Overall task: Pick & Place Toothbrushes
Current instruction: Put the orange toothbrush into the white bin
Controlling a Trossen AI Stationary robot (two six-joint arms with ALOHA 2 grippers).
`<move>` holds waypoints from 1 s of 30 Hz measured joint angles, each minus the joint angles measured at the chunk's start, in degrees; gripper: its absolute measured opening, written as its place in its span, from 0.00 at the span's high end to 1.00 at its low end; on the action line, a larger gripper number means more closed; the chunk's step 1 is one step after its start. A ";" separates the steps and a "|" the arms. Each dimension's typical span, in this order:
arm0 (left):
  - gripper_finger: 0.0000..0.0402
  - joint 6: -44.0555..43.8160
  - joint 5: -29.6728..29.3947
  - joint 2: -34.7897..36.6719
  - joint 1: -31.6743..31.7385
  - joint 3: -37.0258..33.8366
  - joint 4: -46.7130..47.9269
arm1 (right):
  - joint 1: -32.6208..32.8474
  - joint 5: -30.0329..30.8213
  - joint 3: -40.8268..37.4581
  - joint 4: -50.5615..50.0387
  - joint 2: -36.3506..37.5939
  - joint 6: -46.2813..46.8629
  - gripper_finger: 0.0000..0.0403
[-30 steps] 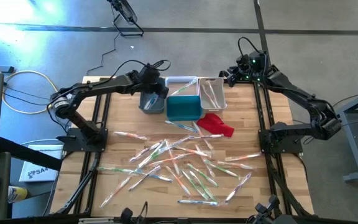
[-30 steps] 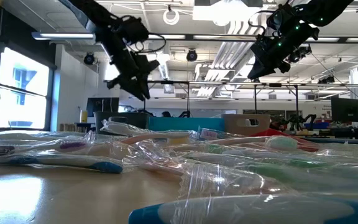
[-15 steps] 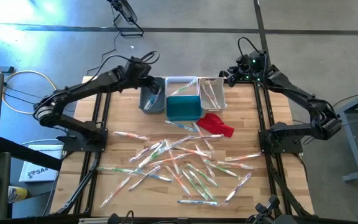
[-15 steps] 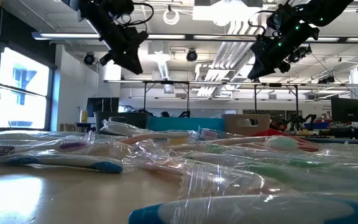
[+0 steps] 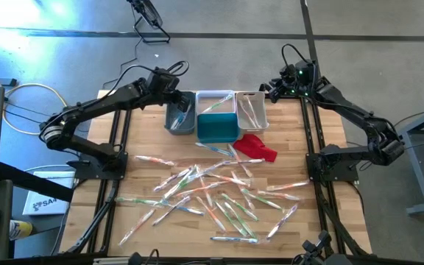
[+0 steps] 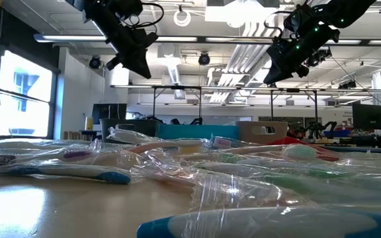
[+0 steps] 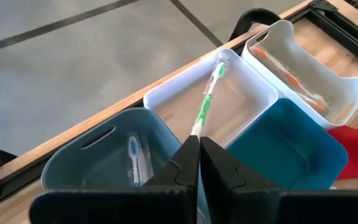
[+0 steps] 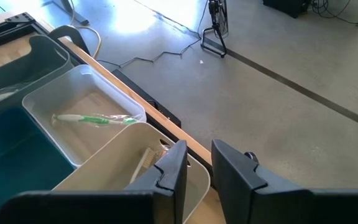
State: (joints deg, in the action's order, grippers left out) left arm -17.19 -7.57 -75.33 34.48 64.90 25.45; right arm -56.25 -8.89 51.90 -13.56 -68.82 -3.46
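This is a robotics lab or industrial test space, not a home. The wooden table (image 5: 212,184) sits in a black metal frame and stands on a bare grey concrete floor (image 5: 219,18) crossed by dark lines, with loose cables (image 5: 20,99) running beside it. The low view looks across into a large open hall: exposed ceiling pipes and ducts (image 6: 230,46), strip lights, ceiling-mounted cameras (image 6: 204,59), tall windows (image 6: 18,92) at one side, and further benches with monitors (image 6: 369,118) and metal frames (image 6: 197,99) in the distance. A stand's dark base (image 8: 215,37) rests on the floor beyond the table.
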 joint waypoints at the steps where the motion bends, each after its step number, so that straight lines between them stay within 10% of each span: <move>1: 0.98 0.00 0.00 0.00 0.00 0.00 -0.03 | 0.00 0.00 0.00 0.00 0.00 0.00 0.83; 30: 0.98 3.25 0.33 1.89 -0.40 -0.07 -4.17 | 0.00 -0.02 0.00 0.02 0.00 0.24 0.83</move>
State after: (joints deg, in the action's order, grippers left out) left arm -13.94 -7.24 -73.44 34.08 64.84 21.28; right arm -56.25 -8.90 51.90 -13.54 -68.81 -3.22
